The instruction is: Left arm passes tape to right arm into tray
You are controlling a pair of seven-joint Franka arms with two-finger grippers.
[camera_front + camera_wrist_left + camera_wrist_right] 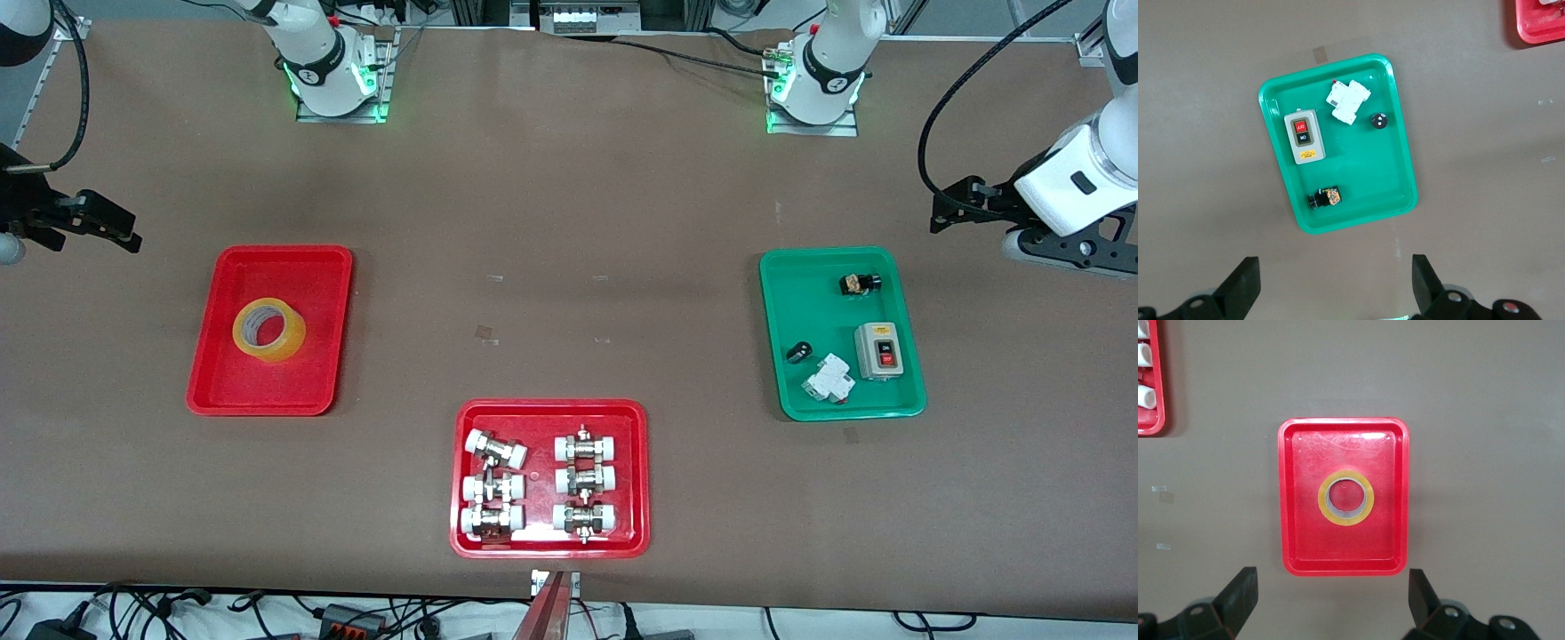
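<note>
Here the tape (268, 330) lies flat in the plain red tray (222, 391), at the left of the front frame, toward the right arm's end of the table. The right gripper (1331, 600) hangs high over that tray, fingers spread wide and empty. The left gripper (1336, 287) hangs over the table beside the green tray (902, 402) at the right of the frame, fingers likewise spread and empty. A red tray of metal fittings (633, 471) sits at lower centre, nearest the front camera.
</note>
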